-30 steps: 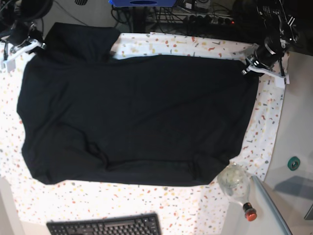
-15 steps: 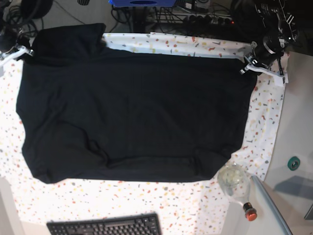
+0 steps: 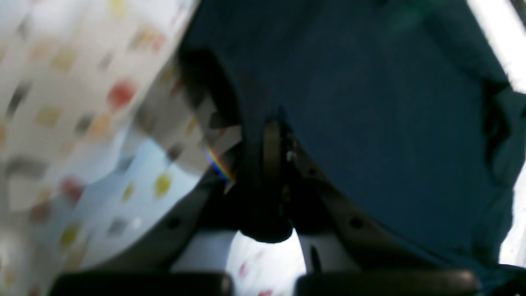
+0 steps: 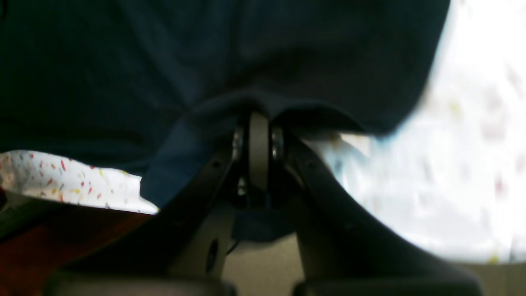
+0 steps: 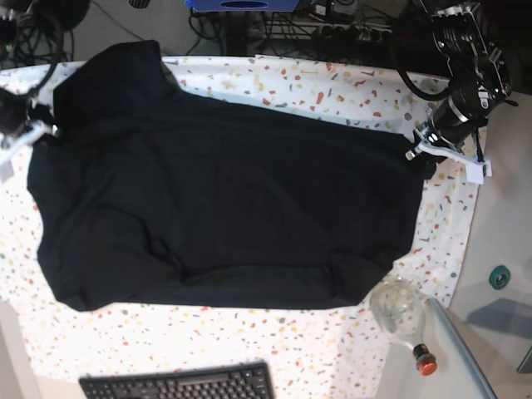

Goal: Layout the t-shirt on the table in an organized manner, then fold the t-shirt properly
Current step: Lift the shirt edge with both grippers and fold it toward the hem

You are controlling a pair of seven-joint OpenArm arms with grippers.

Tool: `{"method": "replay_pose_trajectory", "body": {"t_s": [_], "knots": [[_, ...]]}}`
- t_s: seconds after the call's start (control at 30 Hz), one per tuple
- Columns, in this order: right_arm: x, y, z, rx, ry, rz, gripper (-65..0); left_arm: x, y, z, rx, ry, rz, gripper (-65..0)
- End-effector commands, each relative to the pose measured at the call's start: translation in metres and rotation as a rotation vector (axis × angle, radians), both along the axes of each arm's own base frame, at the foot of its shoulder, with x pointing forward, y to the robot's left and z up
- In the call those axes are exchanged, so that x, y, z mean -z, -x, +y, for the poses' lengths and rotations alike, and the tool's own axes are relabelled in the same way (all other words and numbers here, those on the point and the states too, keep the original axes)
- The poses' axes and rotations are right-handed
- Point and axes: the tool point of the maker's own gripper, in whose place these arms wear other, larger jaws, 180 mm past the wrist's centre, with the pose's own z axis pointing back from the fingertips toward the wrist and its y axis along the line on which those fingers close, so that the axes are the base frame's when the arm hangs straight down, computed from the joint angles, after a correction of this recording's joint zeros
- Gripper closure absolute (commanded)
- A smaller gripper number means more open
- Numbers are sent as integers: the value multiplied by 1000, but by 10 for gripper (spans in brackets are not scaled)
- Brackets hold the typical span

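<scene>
The black t-shirt (image 5: pixel 224 208) lies spread wide over the speckled table (image 5: pixel 349 87), with one sleeve up at the far left. My left gripper (image 5: pixel 418 150) is shut on the shirt's right corner; the left wrist view shows its jaws pinching the dark cloth (image 3: pixel 370 102). My right gripper (image 5: pixel 37 129) is shut on the shirt's left edge; the right wrist view shows the cloth (image 4: pixel 205 61) folded over its closed jaws. Both hold the shirt low over the table.
A clear bottle with a red cap (image 5: pixel 403 316) lies at the front right beside the shirt's corner. A black keyboard (image 5: pixel 179 384) sits at the front edge. Cables and dark gear (image 5: pixel 332 21) crowd the far edge. The table's right edge (image 5: pixel 474 199) is near my left gripper.
Both grippers have drawn the shirt's far edge toward the front. More speckled table shows along the far side, and the sleeve at the far left has shifted left.
</scene>
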Motion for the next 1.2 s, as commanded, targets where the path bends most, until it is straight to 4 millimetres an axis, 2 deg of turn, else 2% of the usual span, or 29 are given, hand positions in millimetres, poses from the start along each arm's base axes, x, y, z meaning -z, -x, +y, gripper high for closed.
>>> {"method": "replay_pose_trajectory", "body": {"t_s": [0.0, 0.17, 0.43, 0.67, 0.77, 0.87, 0.97, 1.17], "knots": [[-7, -16, -5, -5, 11, -35, 0, -7, -8, 5, -7, -4, -30, 0], [-1, -49, -16, -5, 68, -14, 0, -2, -34, 3, -27, 48, -46, 0], [-23, -90, -32, -1, 175, -59, 0, 6, -70, -3, -50, 131, -51, 0], [-8, -120, -25, -1, 117, -59, 0, 8, -91, -7, -61, 179, -56, 0], [-5, -114, -20, -55, 139, -31, 0, -5, -93, -5, -50, 150, -88, 0], [-5, -97, -21, -73, 172, -25, 0, -5, -75, 1, -37, 116, -65, 0], [-12, -90, -14, -91, 190, -46, 0, -14, -61, 9, -15, 65, -60, 0], [-18, -47, 4, -159, 238, -19, 0, -30, -25, 9, 43, -35, -45, 0]]}}
